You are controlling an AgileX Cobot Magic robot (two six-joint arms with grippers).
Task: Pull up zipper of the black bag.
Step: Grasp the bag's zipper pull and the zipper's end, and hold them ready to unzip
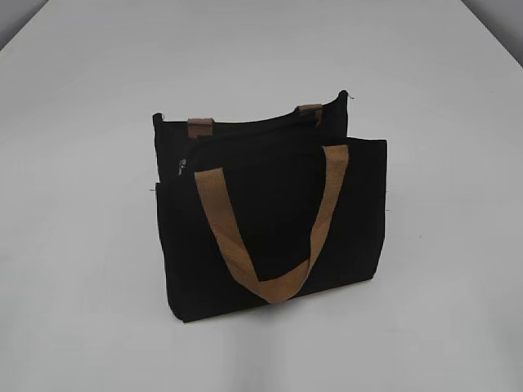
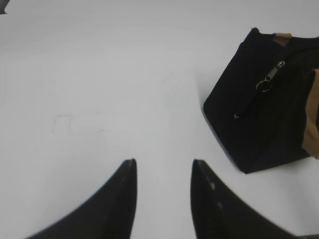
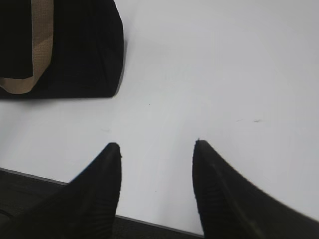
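The black bag stands on the white table, its tan front handle hanging down the front. Its small silvery zipper pull sits near the bag's top left end; in the left wrist view the pull hangs with a ring on the bag's side. My left gripper is open and empty over bare table, left of the bag. My right gripper is open and empty near the table's front edge, right of the bag's lower corner. Neither gripper shows in the exterior view.
The white table spreads around the bag. Its front edge runs just below my right gripper's fingers, with dark floor beyond. A dark object shows at the far top left corner of the left wrist view.
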